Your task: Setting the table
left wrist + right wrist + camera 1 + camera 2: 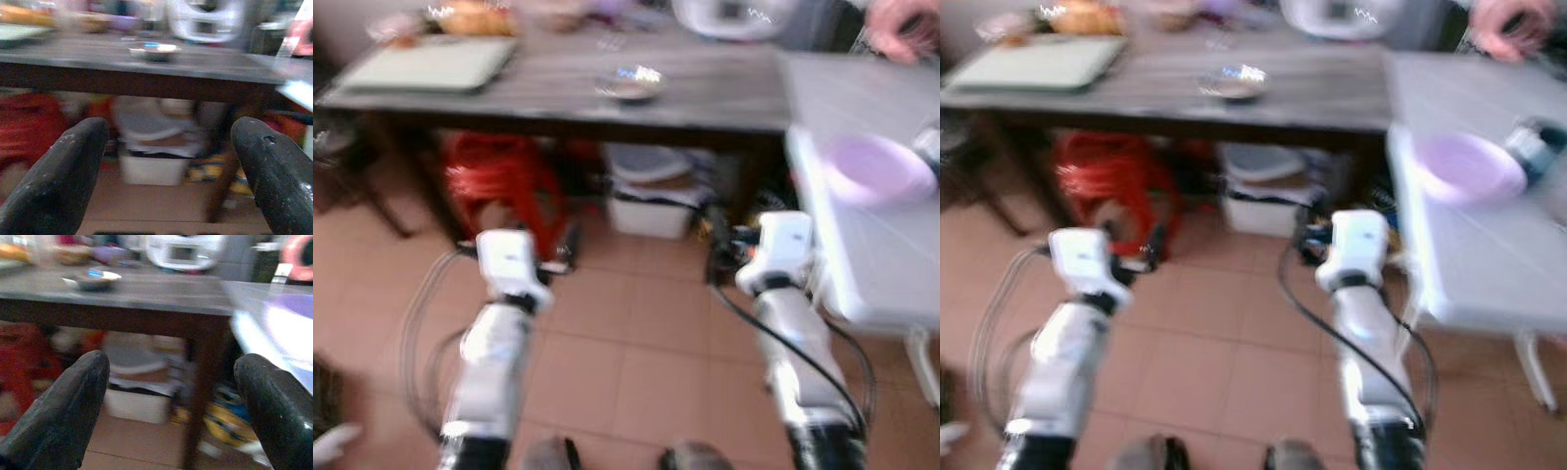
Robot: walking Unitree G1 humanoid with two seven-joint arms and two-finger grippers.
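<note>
Closest to me are the two silver arms, reaching forward over the tile floor point(636, 352). The left gripper point(168, 171) is empty, its two black fingers point(63, 171) standing wide apart. The right gripper point(171, 406) is the same: fingers point(61, 406) far apart and nothing between them. Both point level toward the dark table point(705, 88), slightly above its top.

The whole picture is blurred, so I describe small things with care. On the dark table I see a small shiny dish point(628, 83) near the middle, a flat pale tray point(431, 64) at the left end, and behind the tray some orange food point(470, 18), which I cannot identify. At the far edge stands a white appliance point(729, 15), perhaps a rice cooker.

To the right, touching the end of the dark table, there is a white table point(881, 255). On it lies a pink bowl point(871, 168), well apart from both grippers. Just beside the bowl, on its right, is a dark blue-grey object point(1533, 147); it is too blurred to tell what it is. A round pink object with a dark hole is at the top right corner, above the white table.

Under the dark table I see a red stool point(504, 186) on the left and a white box point(651, 211) with a grey lid in the middle.
</note>
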